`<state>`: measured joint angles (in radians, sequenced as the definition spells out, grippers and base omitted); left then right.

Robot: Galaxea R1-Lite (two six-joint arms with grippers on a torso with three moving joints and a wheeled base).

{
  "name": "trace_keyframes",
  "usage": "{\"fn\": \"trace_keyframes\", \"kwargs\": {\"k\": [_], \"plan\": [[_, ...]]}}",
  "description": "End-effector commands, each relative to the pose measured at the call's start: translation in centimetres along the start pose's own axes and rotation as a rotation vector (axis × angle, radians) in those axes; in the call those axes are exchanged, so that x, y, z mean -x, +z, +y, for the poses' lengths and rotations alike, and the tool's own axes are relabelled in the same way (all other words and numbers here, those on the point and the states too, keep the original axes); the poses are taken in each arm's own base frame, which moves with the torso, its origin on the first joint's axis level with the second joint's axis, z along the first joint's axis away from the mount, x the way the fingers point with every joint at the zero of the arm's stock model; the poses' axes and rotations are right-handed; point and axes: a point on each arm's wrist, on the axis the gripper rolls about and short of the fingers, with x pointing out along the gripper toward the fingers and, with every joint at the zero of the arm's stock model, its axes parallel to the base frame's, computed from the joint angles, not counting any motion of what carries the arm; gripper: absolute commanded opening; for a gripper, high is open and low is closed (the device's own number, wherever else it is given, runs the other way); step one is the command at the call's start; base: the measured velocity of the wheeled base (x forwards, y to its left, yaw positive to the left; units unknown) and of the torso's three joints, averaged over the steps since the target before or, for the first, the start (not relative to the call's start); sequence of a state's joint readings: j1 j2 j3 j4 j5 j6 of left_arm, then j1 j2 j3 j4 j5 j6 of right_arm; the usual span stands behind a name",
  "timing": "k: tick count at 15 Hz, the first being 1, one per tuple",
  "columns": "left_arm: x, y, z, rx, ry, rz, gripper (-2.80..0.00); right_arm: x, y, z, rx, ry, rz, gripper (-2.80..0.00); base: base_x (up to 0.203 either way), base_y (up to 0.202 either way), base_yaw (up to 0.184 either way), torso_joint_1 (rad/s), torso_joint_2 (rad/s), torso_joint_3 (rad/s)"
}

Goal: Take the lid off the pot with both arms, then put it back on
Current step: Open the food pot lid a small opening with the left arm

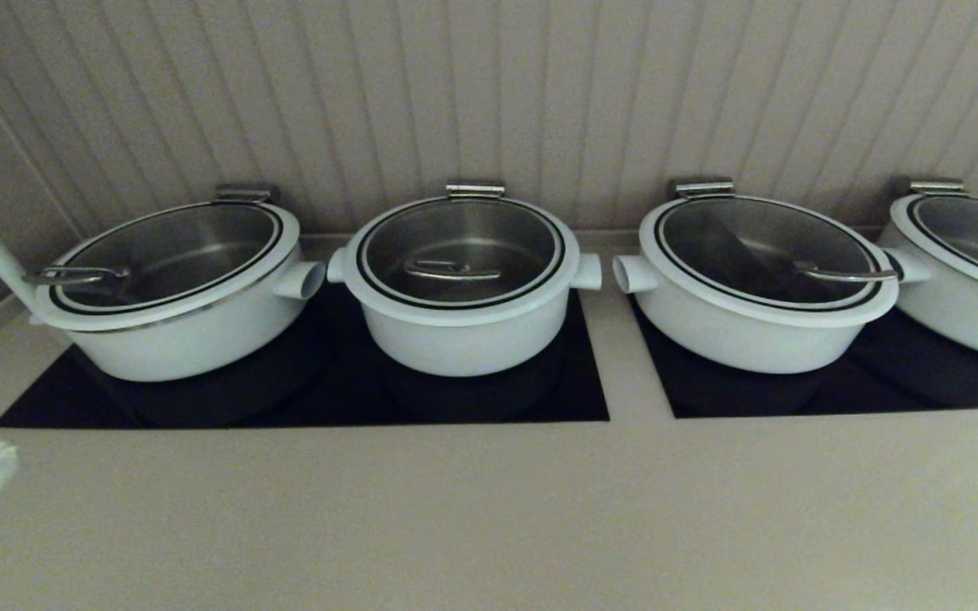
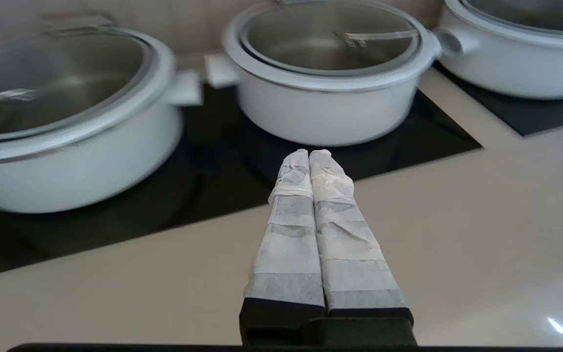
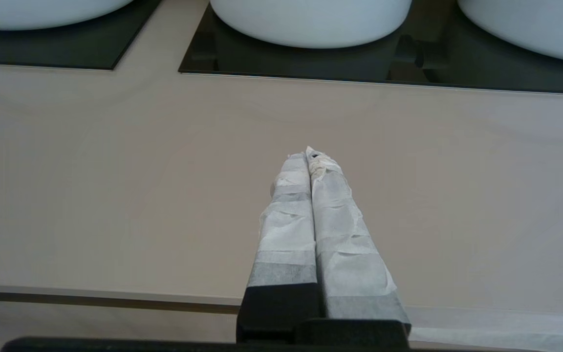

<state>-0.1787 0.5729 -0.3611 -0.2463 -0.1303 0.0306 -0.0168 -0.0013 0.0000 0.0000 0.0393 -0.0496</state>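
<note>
A: White pot [image 1: 462,327], second from left, on the black cooktop [image 1: 489,399]; glass lid [image 1: 460,246] seated, its steel bar handle [image 1: 452,271] running left-right.

B: Grippers?

A: Left gripper [image 2: 309,154] pressed closed, empty, pot ahead. Right gripper [image 3: 309,155] closed, empty, farther back over bare counter [image 3: 115,171]. Neighbouring pots crowd both side stubs.

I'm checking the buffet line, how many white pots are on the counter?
4, in a row along the wall: far-left pot, the smaller pot beside it, the third pot, and a cut-off pot at the right edge. More may sit beyond.
</note>
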Motion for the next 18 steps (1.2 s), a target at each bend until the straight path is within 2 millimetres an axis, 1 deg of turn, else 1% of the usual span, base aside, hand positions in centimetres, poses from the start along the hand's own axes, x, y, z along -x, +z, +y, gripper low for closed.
{"fn": "trace_keyframes", "kwargs": {"k": [1,3,5,7,9,12,14,18], "plan": [[-4.1,0.1,0.2,0.018,-0.048,0.115,-2.8,0.0,0.0,0.0,0.001,-0.001,0.001,-2.8,0.0,0.0,0.0,0.0,0.0,0.0],[-6.7,0.2,0.3,0.021,-0.063,0.142,-2.8,0.0,0.0,0.0,0.001,-0.001,0.001,-2.8,0.0,0.0,0.0,0.0,0.0,0.0],[-9.4,-0.1,0.1,0.028,-0.091,0.179,-2.8,0.0,0.0,0.0,0.001,0.001,0.001,-2.8,0.0,0.0,0.0,0.0,0.0,0.0],[-11.9,-0.5,-0.7,0.033,-0.15,0.195,-2.8,0.0,0.0,0.0,0.001,0.001,0.001,-2.8,0.0,0.0,0.0,0.0,0.0,0.0],[-13.8,-0.7,-1.8,0.04,-0.209,0.204,-2.8,0.0,0.0,0.0,0.001,-0.001,0.001,-2.8,0.0,0.0,0.0,0.0,0.0,0.0],[-16.7,-1.0,-2.6,0.085,-0.229,0.245,-2.8,0.0,0.0,0.0,0.001,0.001,0.001,-2.8,0.0,0.0,0.0,0.0,0.0,0.0],[-18.3,-1.5,-3.1,0.093,-0.241,0.275,-2.8,0.0,0.0,0.0,0.001,-0.001,0.001,-2.8,0.0,0.0,0.0,0.0,0.0,0.0],[-21.5,-2.0,-4.6,0.091,-0.287,0.265,-2.8,0.0,0.0,0.0,0.001,0.001,0.001,-2.8,0.0,0.0,0.0,0.0,0.0,0.0]]}}
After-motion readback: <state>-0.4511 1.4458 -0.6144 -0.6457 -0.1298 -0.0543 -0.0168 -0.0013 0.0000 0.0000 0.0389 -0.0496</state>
